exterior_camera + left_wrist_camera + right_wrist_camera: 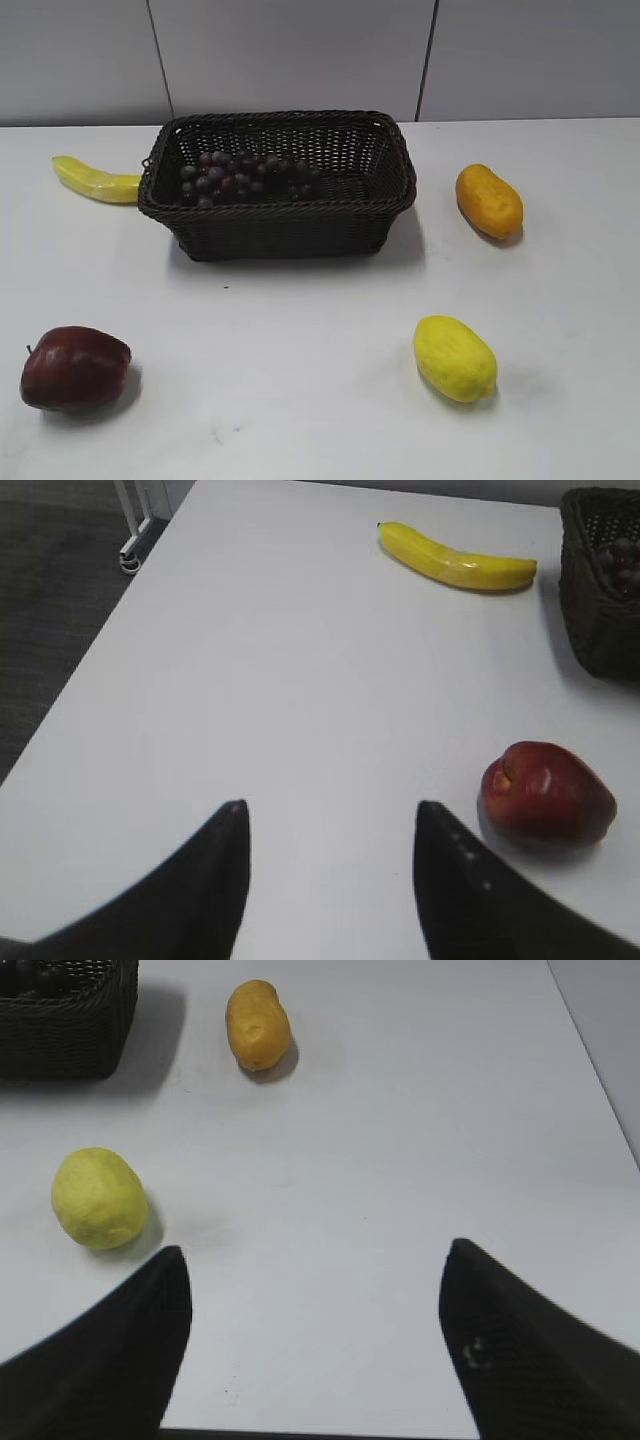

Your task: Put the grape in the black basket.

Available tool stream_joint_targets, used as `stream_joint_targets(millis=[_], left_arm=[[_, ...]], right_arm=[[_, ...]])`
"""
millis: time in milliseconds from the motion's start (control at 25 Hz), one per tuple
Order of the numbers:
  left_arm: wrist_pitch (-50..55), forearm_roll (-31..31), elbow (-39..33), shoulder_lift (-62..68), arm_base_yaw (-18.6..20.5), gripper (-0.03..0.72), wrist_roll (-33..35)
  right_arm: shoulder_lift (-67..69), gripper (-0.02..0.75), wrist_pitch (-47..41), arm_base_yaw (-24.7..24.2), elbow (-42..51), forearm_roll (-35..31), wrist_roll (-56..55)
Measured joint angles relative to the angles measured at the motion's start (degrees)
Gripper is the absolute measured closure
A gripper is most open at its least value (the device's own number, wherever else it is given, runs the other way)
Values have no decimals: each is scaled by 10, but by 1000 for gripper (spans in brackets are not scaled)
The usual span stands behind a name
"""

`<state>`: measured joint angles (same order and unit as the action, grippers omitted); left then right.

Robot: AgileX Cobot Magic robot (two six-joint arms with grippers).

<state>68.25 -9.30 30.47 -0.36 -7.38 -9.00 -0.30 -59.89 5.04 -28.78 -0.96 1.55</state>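
Note:
The bunch of dark purple grapes lies inside the black woven basket at the back middle of the table, toward its left half. A few grapes show inside the basket's corner in the left wrist view. The basket's corner also shows at the top left of the right wrist view. My left gripper is open and empty above bare table, left of the apple. My right gripper is open and empty above bare table. Neither gripper shows in the exterior view.
A dark red apple sits at the front left. A banana lies left of the basket. An orange fruit is at the right. A yellow lemon-like fruit is at the front right.

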Motion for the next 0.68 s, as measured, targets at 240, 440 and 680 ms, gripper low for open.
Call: stream_joint_targets(millis=[240, 440, 680], left_arm=[[-41, 0, -18, 0, 0, 199, -17], [-47, 0, -19, 0, 0, 200, -19], [-47, 1, -19, 0, 0, 200, -19]], right_arm=[[0, 153, 0, 0, 0, -1, 0], [0, 153, 0, 0, 0, -1, 0], [0, 153, 0, 0, 0, -1, 0]])
